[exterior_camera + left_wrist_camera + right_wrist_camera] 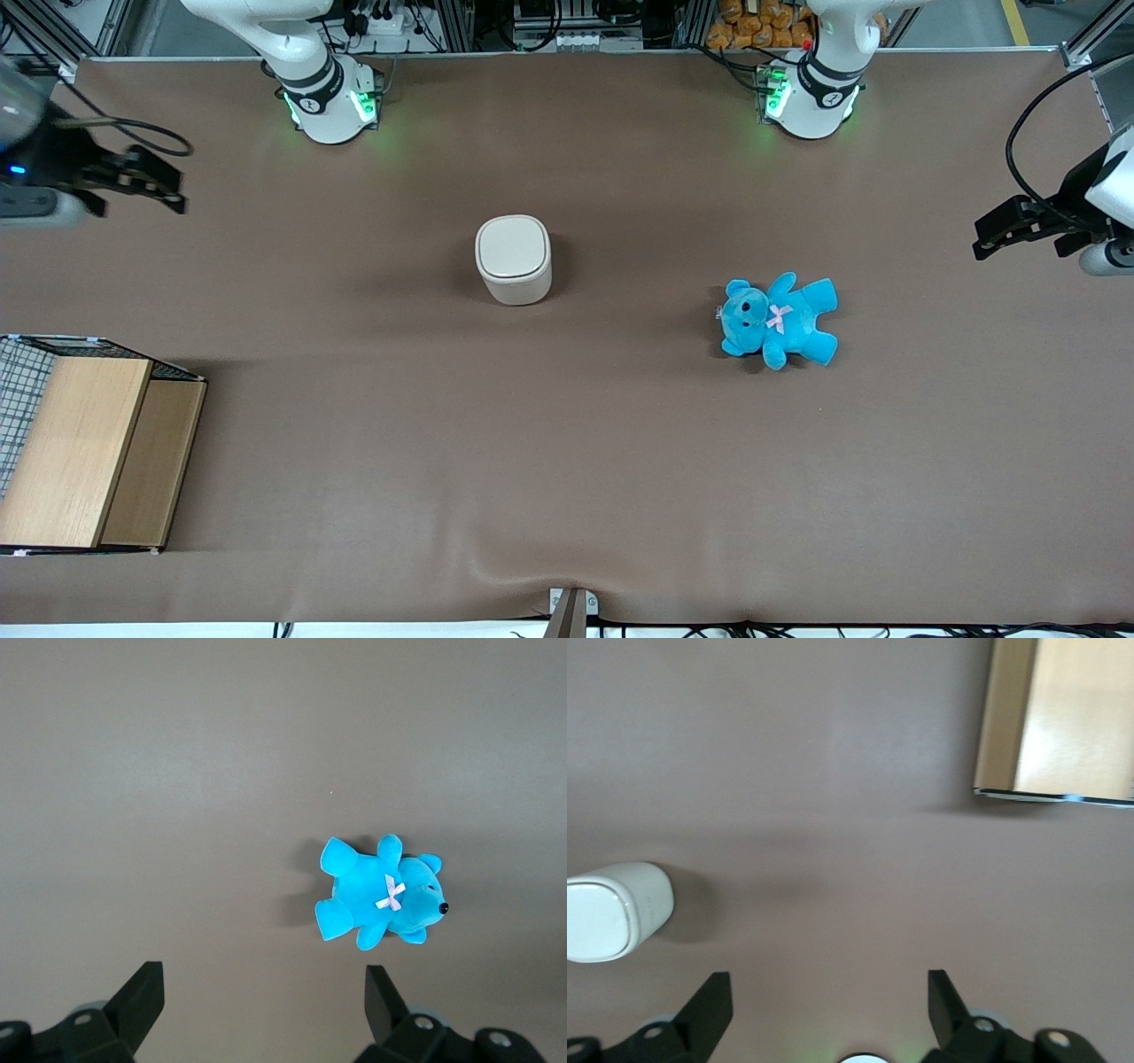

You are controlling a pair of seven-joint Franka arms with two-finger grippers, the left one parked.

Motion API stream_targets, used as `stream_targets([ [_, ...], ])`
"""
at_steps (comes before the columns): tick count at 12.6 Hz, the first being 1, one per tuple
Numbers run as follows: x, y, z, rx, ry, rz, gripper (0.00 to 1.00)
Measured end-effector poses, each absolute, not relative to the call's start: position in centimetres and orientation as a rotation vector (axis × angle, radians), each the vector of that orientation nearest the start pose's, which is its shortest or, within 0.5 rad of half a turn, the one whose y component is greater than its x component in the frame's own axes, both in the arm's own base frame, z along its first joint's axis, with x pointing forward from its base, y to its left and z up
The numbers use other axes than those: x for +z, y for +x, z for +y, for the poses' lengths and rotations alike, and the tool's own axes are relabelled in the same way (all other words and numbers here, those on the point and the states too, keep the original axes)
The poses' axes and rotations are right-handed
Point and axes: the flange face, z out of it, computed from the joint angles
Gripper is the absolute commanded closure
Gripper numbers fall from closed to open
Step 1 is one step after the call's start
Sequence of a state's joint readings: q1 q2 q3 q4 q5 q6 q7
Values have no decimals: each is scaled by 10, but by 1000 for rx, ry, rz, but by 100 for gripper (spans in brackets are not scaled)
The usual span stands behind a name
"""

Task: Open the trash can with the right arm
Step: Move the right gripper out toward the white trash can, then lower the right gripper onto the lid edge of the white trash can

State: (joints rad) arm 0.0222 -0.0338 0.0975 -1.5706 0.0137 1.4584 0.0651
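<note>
The cream-white trash can [513, 259] stands upright near the middle of the brown table with its flat lid down. It also shows in the right wrist view [613, 911], off to the side of the fingers. My right gripper [146, 182] hangs high above the table at the working arm's end, well away from the can. Its two black fingers [709, 1001] are spread wide with only bare table between them. Nothing is held.
A blue teddy [780, 319] lies on the table toward the parked arm's end, also in the left wrist view [381, 893]. A wooden box with wire mesh [84, 452] sits at the working arm's end, nearer the front camera; its edge shows in the right wrist view [1059, 722].
</note>
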Motion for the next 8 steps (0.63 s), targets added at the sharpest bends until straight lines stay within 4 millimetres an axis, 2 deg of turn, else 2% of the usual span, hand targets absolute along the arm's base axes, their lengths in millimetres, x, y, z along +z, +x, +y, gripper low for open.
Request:
stream_targets([
  [1,626,530,80,150,-3108,-107,12],
  [4,603,536,111,231,-3042,-120,46],
  [6,590,531,151,283,-3047,-101,86],
  [7,580,527,170,316,-3048,-126,100],
  [8,569,523,187,353,-3049,-156,100],
])
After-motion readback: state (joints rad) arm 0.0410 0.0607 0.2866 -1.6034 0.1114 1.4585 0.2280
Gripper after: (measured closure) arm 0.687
